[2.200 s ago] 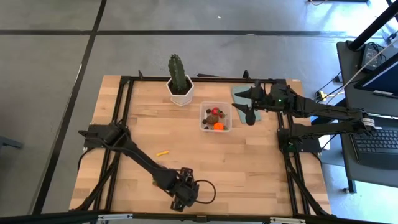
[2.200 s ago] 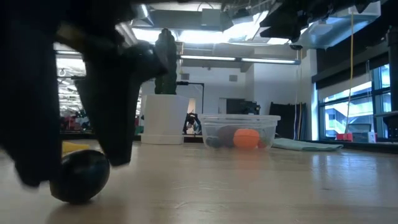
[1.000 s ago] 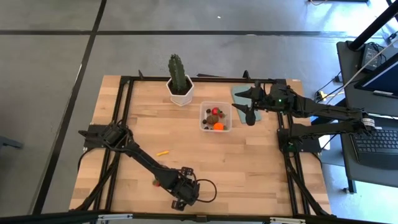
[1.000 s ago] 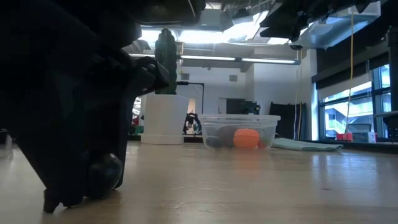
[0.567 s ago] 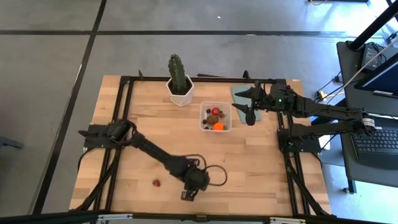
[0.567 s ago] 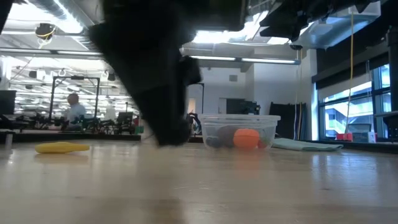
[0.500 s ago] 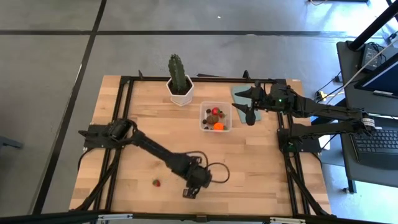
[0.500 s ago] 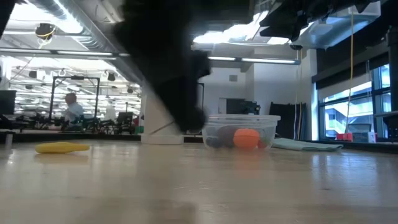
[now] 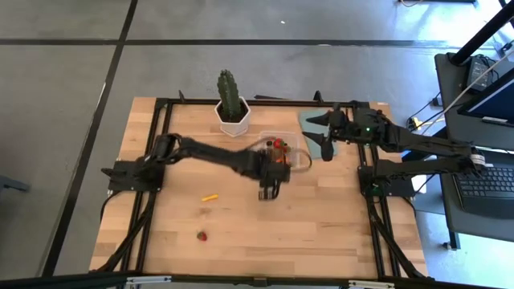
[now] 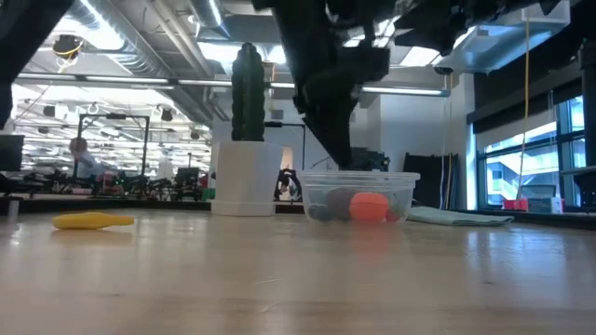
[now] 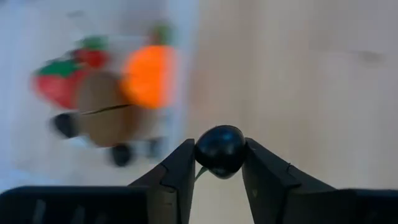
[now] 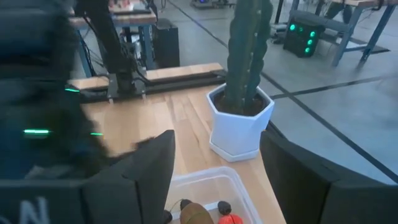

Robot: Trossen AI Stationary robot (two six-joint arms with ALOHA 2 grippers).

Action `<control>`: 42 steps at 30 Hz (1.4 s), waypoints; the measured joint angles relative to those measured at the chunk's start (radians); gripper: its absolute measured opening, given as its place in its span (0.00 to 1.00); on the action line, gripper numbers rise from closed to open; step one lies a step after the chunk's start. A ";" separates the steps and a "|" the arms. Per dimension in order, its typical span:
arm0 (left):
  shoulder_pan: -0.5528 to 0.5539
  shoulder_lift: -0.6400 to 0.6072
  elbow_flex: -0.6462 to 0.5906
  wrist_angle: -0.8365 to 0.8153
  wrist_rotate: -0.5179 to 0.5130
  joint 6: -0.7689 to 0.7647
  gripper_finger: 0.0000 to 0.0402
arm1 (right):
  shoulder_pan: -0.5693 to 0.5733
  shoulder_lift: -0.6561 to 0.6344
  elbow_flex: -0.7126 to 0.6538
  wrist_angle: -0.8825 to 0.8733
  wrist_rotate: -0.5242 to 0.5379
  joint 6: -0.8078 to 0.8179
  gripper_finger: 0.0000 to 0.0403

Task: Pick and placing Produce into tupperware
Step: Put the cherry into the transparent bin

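Black round toy berry [image 11: 220, 151] sits clamped in the left end effector [image 11: 219, 163], just beside the clear square plastic container [image 9: 291, 143] on the wooden tabletop [image 9: 321, 217]. Right end effector [image 12: 214, 162] hangs spread near the container.

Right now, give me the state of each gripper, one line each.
Left gripper: closed on a dark berry, beside the tupperware.
Right gripper: open, holding nothing, above the tupperware's far side.

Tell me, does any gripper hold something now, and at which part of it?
The left gripper holds a dark berry, pinched by its two sides, next to the clear container. The right gripper is open and holds nothing.
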 joint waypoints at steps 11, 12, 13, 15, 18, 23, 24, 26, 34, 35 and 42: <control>0.218 -0.001 0.000 0.013 0.061 -0.025 0.27 | 0.000 -0.069 0.000 -0.003 0.000 0.008 0.59; 0.227 -0.001 0.000 0.018 0.082 -0.033 0.28 | 0.000 -0.069 0.000 -0.004 0.000 0.008 0.59; 0.234 0.000 0.000 0.021 0.106 -0.034 0.29 | 0.000 -0.069 0.000 -0.004 0.000 0.008 0.59; 0.239 0.000 0.000 0.031 0.141 -0.029 0.31 | 0.000 -0.068 0.000 -0.007 0.000 0.008 0.59; 0.239 0.000 0.000 0.048 0.150 -0.022 0.31 | 0.000 -0.067 0.000 -0.013 0.003 0.008 0.59; 0.239 0.000 0.000 0.070 0.156 -0.016 0.26 | -0.001 -0.067 0.000 -0.016 0.003 0.007 0.59; 0.241 0.000 0.000 0.070 0.156 -0.024 0.25 | -0.001 -0.067 0.000 -0.016 0.003 0.006 0.59; 0.244 0.000 0.000 0.071 0.158 -0.029 0.26 | -0.001 -0.067 0.000 -0.016 0.003 0.006 0.59; 0.256 0.000 0.000 0.111 0.170 -0.046 0.30 | 0.000 -0.067 0.000 -0.016 0.003 0.005 0.59; 0.259 -0.001 0.000 0.112 0.168 -0.055 0.29 | -0.001 -0.067 0.000 -0.016 0.003 0.005 0.59; 0.279 -0.001 0.000 0.110 0.149 -0.087 0.29 | 0.000 -0.067 0.000 -0.016 0.003 0.007 0.59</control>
